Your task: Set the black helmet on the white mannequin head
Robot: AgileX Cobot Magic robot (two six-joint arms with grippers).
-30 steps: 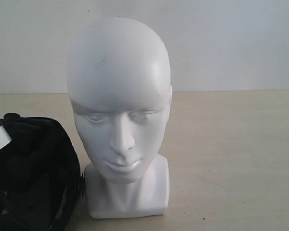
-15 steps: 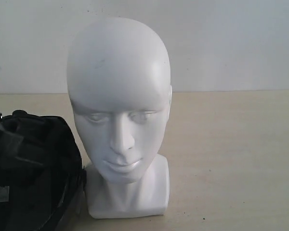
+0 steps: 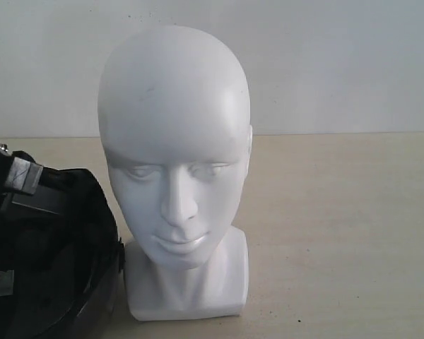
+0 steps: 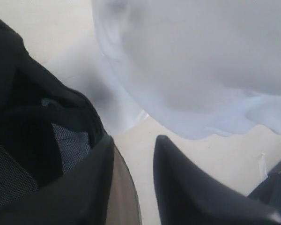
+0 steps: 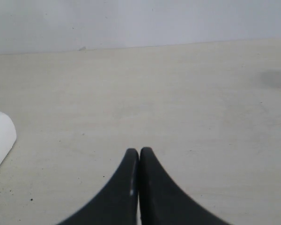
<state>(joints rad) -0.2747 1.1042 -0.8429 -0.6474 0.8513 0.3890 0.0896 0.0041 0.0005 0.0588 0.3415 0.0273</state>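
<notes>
Black helmet (image 3: pixel 49 261) lies on the table (image 3: pixel 339 233), just beside the white mannequin head (image 3: pixel 173 141). Left gripper (image 4: pixel 133 154) straddles its visor (image 4: pixel 124 197), jaws apart: better to seat deeper before clamping. Right gripper (image 5: pixel 139 152) is pinched together, empty.

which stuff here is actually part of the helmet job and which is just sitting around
Part of the job:
- black helmet
- white mannequin head
- left gripper, jaws apart at the helmet's rim

Just there:
- right gripper, shut, over the table
- wall
</notes>
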